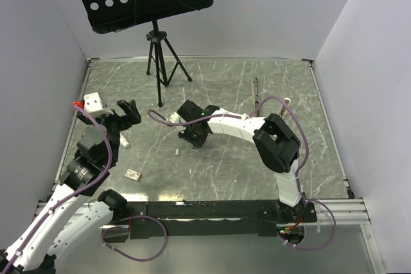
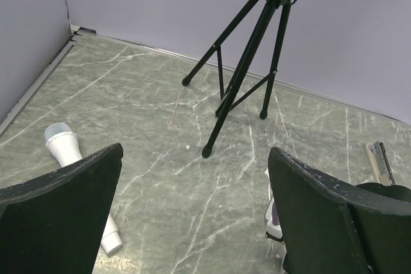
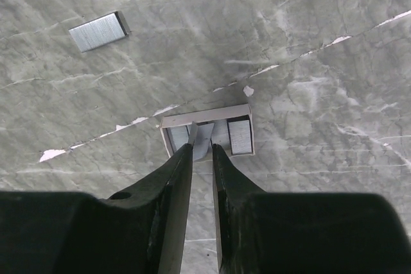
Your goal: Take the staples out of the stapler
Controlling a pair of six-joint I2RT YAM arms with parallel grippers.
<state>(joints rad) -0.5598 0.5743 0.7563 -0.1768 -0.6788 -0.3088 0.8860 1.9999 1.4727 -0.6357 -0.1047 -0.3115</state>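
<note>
The stapler (image 1: 255,91) lies at the back right of the table, slim and pale grey; its end also shows at the right edge of the left wrist view (image 2: 380,162). My right gripper (image 3: 201,147) points down over a small white box (image 3: 207,115) that holds strips of staples (image 3: 239,135). Its fingers are nearly together, with a tilted grey strip of staples (image 3: 207,138) pinched at their tips. Another strip (image 3: 97,31) lies loose on the table (image 1: 176,151). My left gripper (image 2: 196,158) hovers wide open at the left (image 1: 128,112), with nothing in it.
A black tripod (image 1: 160,62) carrying a perforated stand rises at the back centre (image 2: 247,62). A white cylinder (image 2: 70,152) lies by my left gripper. A tan block (image 1: 133,174) sits on the left side.
</note>
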